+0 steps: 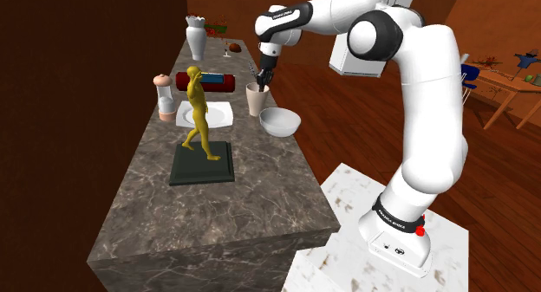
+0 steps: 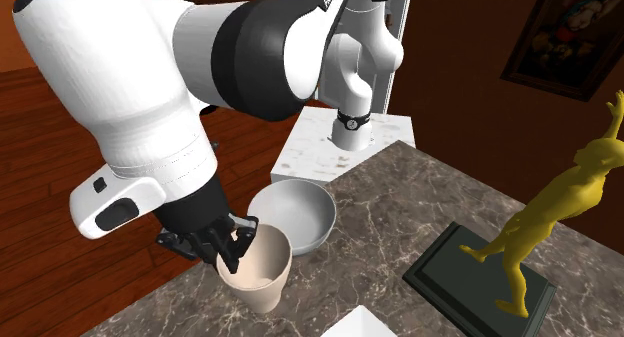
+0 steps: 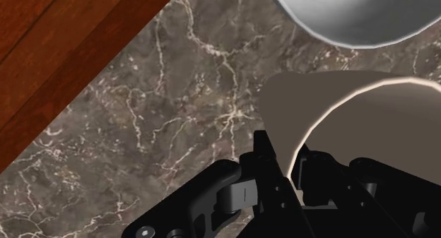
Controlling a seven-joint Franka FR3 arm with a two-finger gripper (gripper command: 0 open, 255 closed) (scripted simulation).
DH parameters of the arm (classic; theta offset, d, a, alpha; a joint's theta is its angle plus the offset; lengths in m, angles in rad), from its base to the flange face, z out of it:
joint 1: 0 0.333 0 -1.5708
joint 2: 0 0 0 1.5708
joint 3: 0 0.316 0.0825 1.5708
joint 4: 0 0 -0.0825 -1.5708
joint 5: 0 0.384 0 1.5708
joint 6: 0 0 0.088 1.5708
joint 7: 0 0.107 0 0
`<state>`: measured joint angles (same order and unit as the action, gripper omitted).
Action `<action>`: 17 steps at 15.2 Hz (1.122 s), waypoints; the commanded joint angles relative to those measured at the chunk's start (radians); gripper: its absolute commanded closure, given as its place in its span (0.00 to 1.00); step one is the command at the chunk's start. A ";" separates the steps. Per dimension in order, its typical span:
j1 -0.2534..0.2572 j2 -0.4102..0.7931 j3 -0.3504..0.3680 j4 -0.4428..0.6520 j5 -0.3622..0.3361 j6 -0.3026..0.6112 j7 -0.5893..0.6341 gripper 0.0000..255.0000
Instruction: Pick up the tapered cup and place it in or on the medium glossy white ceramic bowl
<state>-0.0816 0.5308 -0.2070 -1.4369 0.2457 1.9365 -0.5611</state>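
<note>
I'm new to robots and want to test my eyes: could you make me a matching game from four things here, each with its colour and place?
1 tapered cup
2 bowl
3 statue
4 tool

A yellow, on a dark base
B black, clasping the cup's rim
C white, right beside the cup
D beige, held at its rim

Pairs: 1-D, 2-C, 3-A, 4-B
</note>
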 commanded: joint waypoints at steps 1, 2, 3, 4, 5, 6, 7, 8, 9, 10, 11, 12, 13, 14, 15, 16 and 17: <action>-0.001 -0.007 -0.002 0.016 -0.003 -0.023 0.003 1.00; -0.002 -0.010 -0.002 0.025 -0.004 -0.034 0.005 1.00; -0.002 -0.013 -0.003 0.034 -0.005 -0.046 0.007 1.00; -0.002 -0.015 -0.003 0.043 -0.006 -0.058 0.009 1.00; -0.003 -0.018 -0.004 0.053 -0.008 -0.070 0.011 1.00; -0.003 -0.020 -0.004 0.063 -0.009 -0.082 0.013 1.00; -0.004 -0.022 -0.005 0.074 -0.010 -0.094 0.015 1.00; -0.005 -0.023 -0.005 0.085 -0.011 -0.106 0.017 1.00; -0.005 -0.025 -0.005 0.096 -0.011 -0.119 0.019 1.00; -0.006 -0.026 -0.006 0.108 -0.012 -0.131 0.021 1.00; -0.007 -0.027 -0.006 0.120 -0.013 -0.144 0.023 1.00; -0.007 -0.027 -0.006 0.132 -0.014 -0.157 0.024 1.00; -0.008 -0.028 -0.007 0.145 -0.014 -0.170 0.026 1.00; -0.009 -0.028 -0.007 0.158 -0.015 -0.183 0.028 1.00; -0.010 -0.028 -0.007 0.172 -0.015 -0.197 0.030 1.00; -0.012 -0.027 -0.007 0.187 -0.015 -0.210 0.032 1.00; -0.013 -0.026 -0.007 0.201 -0.016 -0.224 0.034 1.00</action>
<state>-0.0931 0.5053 -0.2139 -1.2482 0.2303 1.7256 -0.5283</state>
